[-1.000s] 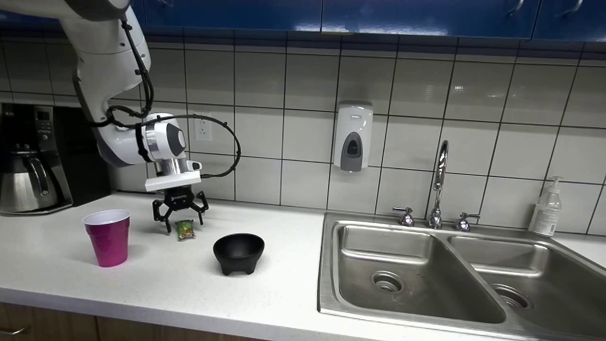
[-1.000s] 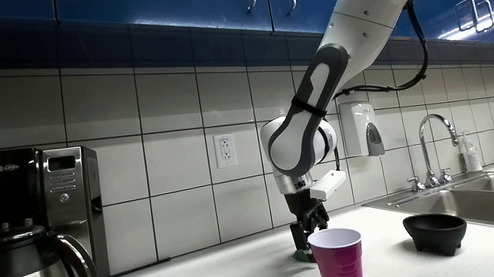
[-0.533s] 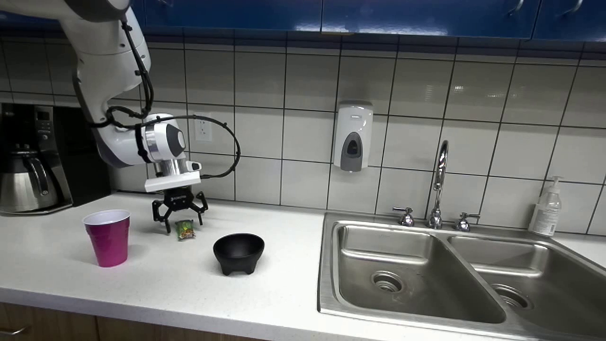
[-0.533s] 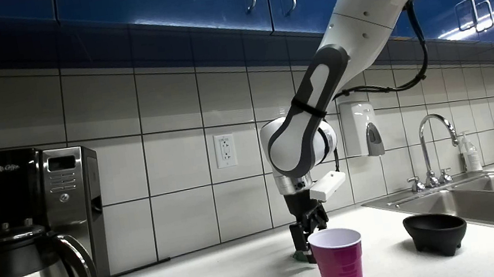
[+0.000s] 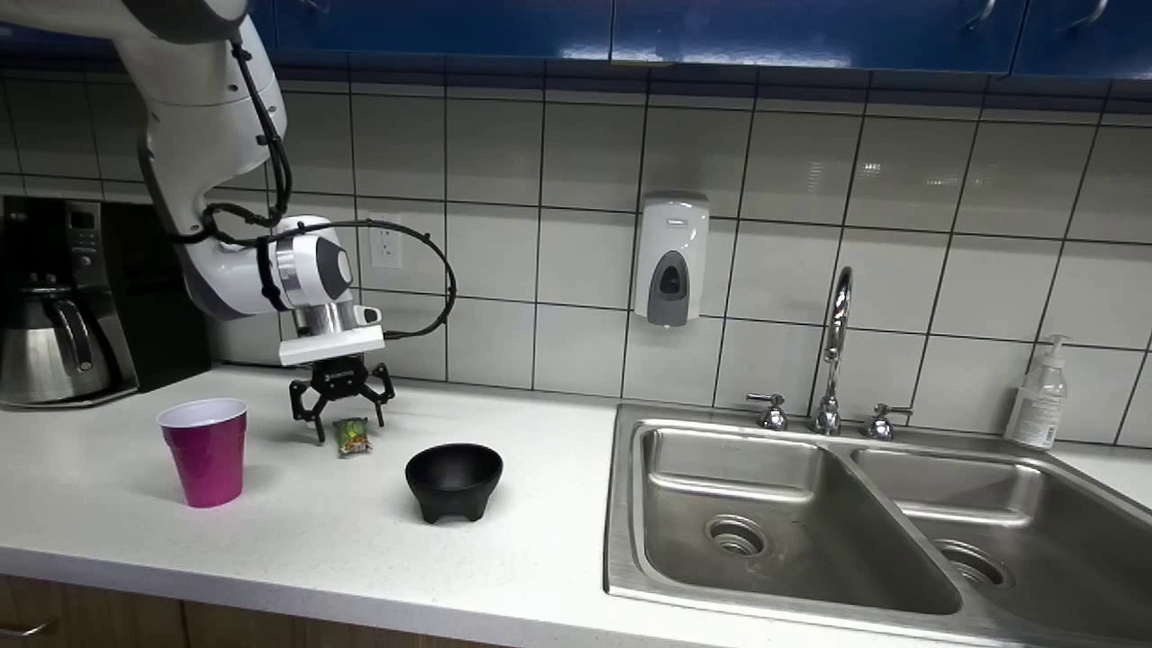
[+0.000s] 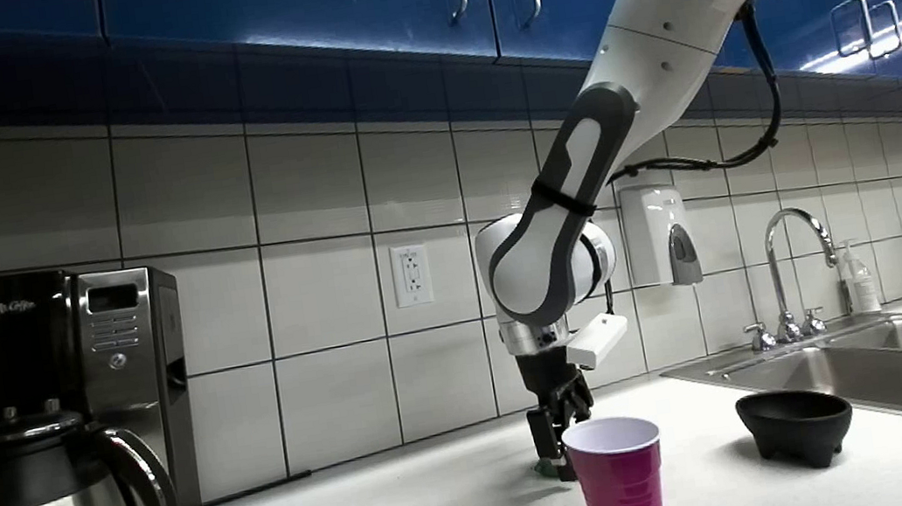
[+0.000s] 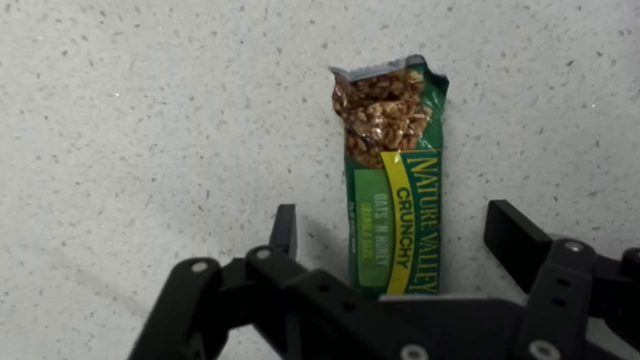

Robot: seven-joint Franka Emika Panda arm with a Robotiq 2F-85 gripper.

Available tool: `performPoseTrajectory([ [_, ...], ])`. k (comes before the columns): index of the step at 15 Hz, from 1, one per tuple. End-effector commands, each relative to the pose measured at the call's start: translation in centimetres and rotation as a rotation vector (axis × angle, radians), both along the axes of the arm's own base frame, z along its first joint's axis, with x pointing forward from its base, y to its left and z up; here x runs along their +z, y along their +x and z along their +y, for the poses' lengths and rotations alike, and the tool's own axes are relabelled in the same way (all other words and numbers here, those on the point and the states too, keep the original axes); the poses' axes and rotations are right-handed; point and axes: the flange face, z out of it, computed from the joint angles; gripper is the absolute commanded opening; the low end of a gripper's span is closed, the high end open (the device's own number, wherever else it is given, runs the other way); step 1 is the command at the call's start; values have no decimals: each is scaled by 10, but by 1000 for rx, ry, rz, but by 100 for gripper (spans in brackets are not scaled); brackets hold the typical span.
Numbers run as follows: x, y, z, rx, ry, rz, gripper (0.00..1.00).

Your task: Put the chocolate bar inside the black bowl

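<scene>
In the wrist view, a Nature Valley Crunchy Oats 'n Honey granola bar (image 7: 395,185) is lying right of centre on the speckled white countertop (image 7: 150,125). The Robotiq gripper (image 7: 392,215) is spanning the bottom of that view and hiding the bar's lower end; its jaws are standing spread, one on either side of the green wrapper, with a strip of counter showing between each jaw and the bar.

In an exterior view, the bar is lying just below the gripper, left of centre, and the black footed bowl (image 5: 454,490) is standing upright near it, the bar resting outside. A magenta plastic cup (image 5: 205,454) is standing at lower left, and a stainless-steel double sink (image 5: 627,504) is filling the lower right of the frame. In an exterior view, a Mr. Coffee machine (image 6: 124,378) is filling the left edge.
</scene>
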Motion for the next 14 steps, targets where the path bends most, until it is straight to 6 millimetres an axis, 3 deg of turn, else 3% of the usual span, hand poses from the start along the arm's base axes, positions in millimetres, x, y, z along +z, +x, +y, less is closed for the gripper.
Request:
performPoseTrajectory([
  [1,-4,6,-4,26,26,16,66],
  [7,-2,7,-4,43,40,19,19],
  [14,16,8,-12,36,45,-23,18],
])
